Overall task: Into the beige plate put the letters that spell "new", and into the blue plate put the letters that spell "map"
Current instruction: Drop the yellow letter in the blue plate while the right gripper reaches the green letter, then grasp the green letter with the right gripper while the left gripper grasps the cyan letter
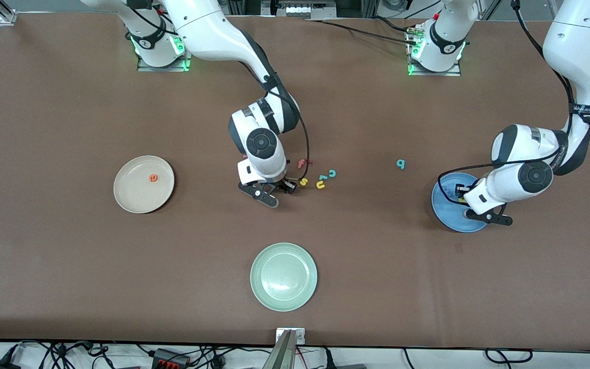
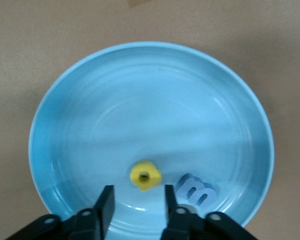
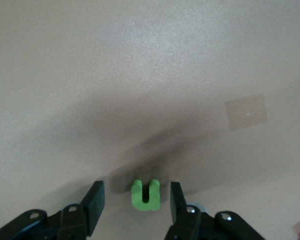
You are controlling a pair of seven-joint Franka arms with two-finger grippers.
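My left gripper (image 1: 471, 205) hangs open just over the blue plate (image 1: 446, 210). The yellow a (image 2: 145, 175) and the blue m (image 2: 195, 190) lie in the plate (image 2: 80, 115), past the left gripper's (image 2: 136, 192) spread fingertips. The teal p (image 1: 400, 164) lies on the table, farther from the camera than the blue plate. My right gripper (image 1: 274, 190) is low at the letter cluster in mid-table. It (image 3: 136, 190) stands open astride the green n (image 3: 145, 195), with a gap on each side. The orange e (image 1: 153, 178) lies in the beige plate (image 1: 131, 197).
Beside the right gripper lie a red f (image 1: 304, 163), a yellow s (image 1: 303, 181), a yellow u (image 1: 320, 184) and a teal c (image 1: 332, 173). A pale green plate (image 1: 283, 277) sits nearest the camera.
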